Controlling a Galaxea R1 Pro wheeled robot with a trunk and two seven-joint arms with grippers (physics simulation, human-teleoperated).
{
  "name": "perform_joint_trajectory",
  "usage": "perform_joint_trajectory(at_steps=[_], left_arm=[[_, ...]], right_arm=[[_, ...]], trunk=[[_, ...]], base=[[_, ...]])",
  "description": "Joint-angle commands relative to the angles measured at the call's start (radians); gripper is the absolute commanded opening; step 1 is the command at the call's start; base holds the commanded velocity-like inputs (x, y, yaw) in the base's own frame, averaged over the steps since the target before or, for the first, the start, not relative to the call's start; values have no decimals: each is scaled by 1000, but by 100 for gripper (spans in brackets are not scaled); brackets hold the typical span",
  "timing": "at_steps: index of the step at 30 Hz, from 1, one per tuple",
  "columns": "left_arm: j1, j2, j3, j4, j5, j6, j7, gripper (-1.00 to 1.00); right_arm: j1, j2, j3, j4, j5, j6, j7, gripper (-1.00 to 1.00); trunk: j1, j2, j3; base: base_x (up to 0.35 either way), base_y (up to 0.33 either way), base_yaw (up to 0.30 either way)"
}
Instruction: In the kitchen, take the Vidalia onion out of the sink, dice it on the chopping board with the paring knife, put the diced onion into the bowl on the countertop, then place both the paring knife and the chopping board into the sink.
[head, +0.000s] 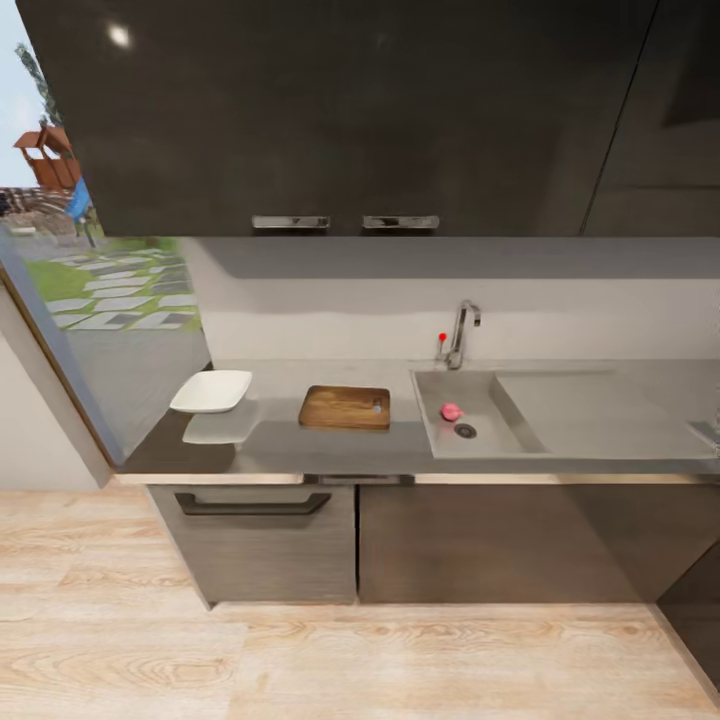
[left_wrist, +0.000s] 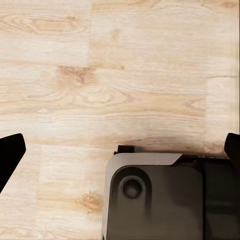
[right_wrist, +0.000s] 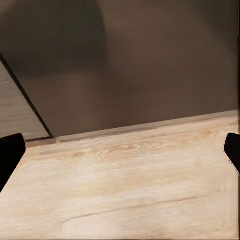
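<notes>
In the head view, a small pinkish Vidalia onion (head: 451, 411) lies in the basin of the steel sink (head: 590, 412), beside the round drain. Left of the sink, the brown chopping board (head: 345, 407) lies flat on the grey countertop (head: 290, 445). The white bowl (head: 212, 391) stands further left. I cannot make out the paring knife. My left gripper (left_wrist: 120, 152) hangs open over the wooden floor and my own dark base (left_wrist: 165, 200). My right gripper (right_wrist: 120, 152) is open too, facing the floor and the foot of a dark cabinet (right_wrist: 125, 65).
The chrome tap (head: 462, 335) with a red knob rises behind the basin. Dark wall cabinets (head: 340, 110) hang over the counter, and lower cabinets (head: 400, 540) stand beneath it. A window (head: 90, 260) is on the left. Light wooden floor (head: 330, 660) lies between me and the counter.
</notes>
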Motion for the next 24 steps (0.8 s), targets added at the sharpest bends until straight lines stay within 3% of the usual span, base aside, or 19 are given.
perform_joint_trajectory(at_steps=[1,24], left_arm=[[1,0,0,-2,4,-1,0,100],[0,0,0,-2,4,-1,0,100]], right_arm=[[0,-1,2,0,-6,-2,-2,100],[-1,-1,3,4,-5,-2,-1,100]], trunk=[[1,-2,-2],[1,-2,-2]], base=[[85,-296,0],[67,-306,0]])
